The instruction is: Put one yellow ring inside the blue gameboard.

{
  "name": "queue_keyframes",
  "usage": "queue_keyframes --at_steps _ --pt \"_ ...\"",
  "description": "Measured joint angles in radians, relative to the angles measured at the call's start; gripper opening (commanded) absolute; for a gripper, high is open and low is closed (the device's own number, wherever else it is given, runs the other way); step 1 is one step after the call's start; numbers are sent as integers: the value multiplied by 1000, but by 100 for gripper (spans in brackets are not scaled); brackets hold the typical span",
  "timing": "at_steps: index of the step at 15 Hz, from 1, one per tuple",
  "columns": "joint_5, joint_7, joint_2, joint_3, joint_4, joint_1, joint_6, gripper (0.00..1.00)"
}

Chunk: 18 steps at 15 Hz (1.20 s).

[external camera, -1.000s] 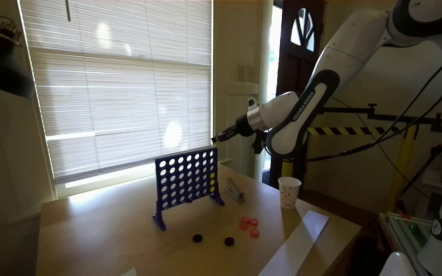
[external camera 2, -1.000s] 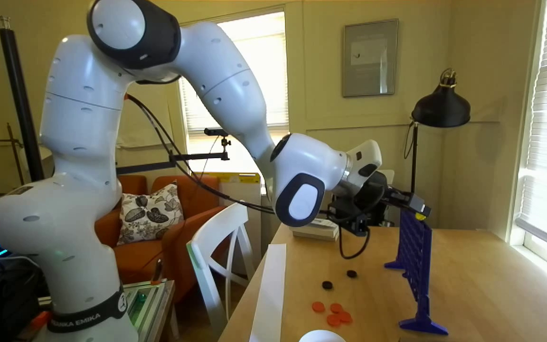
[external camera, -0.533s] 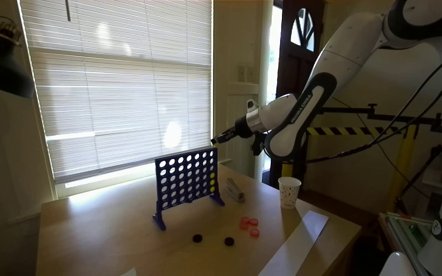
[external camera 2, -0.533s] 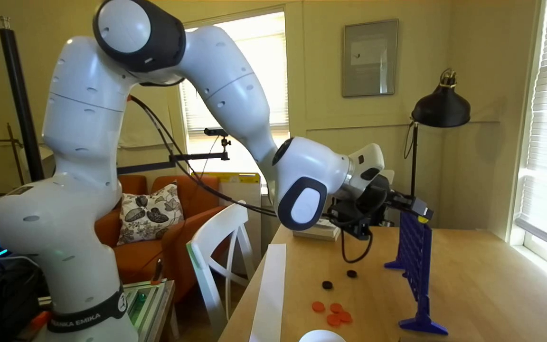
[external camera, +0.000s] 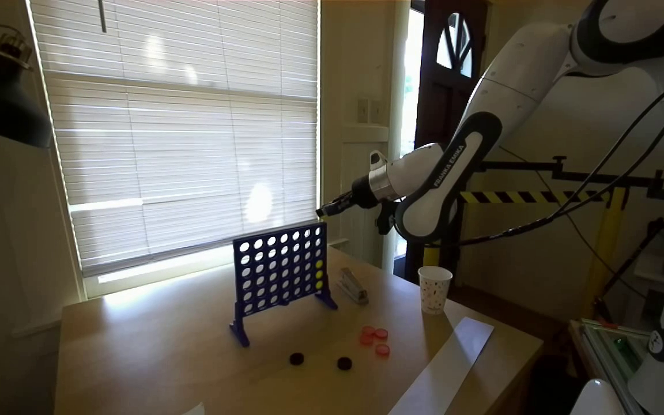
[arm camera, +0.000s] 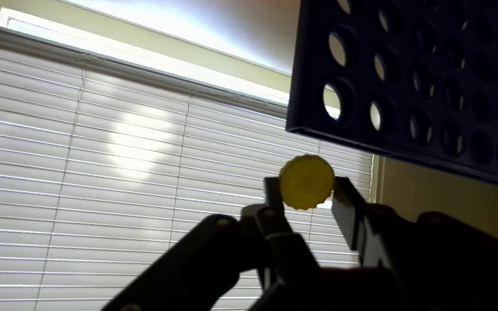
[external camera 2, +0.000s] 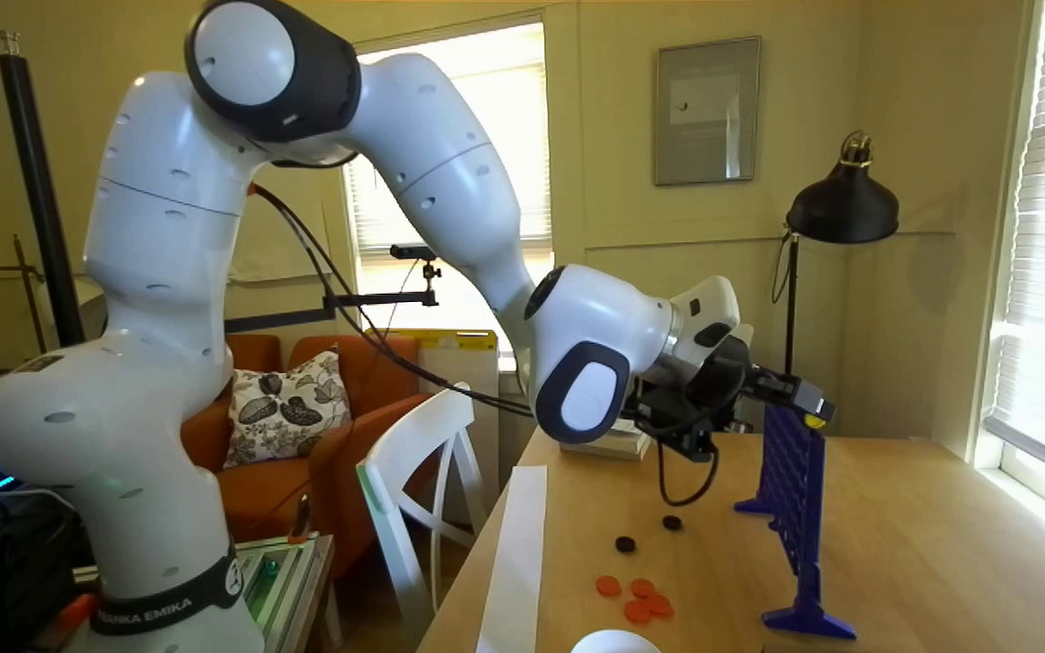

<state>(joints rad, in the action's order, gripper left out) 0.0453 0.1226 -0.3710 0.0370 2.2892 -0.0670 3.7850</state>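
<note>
Blinds (external camera: 188,138) behind. Your gripper (arm camera: 308,186) pinches the yellow ring (arm camera: 307,182) just above the blue gameboard (external camera 2: 798,499), near one end; likely next: down.

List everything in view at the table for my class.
table: one, pale wood, by blinds
blue gameboard: one, dark blue, upright on table
yellow ring: one, yellow, near gameboard
yellow tokens: three, yellow, in gameboard
red tokens: four, red, on table
dark tokens: two, black, on table
cup: one, white, on table
stapler: one, grey, on table
paper strip: one, white, on table
unclear object: one, white, on table
chair: at least one, white, beside table
arm: one, mostly white, over table
gripper: one, black, holding yellow ring
</note>
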Motion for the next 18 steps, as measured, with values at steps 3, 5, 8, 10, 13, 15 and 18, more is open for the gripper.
queue_keyframes --at_steps 3,5,8,10,13,15,18 --pt "0 0 -9 2 -3 1 14 10" --pt "0 0 -14 2 -3 2 22 10" --pt "-1 0 -17 2 -4 2 25 10" --pt "-1 0 -18 3 -4 3 26 10" --pt "-3 0 -20 4 -5 4 27 10" --pt "-4 0 -22 5 -7 5 29 10" --pt "-5 0 -31 6 -18 7 29 10"
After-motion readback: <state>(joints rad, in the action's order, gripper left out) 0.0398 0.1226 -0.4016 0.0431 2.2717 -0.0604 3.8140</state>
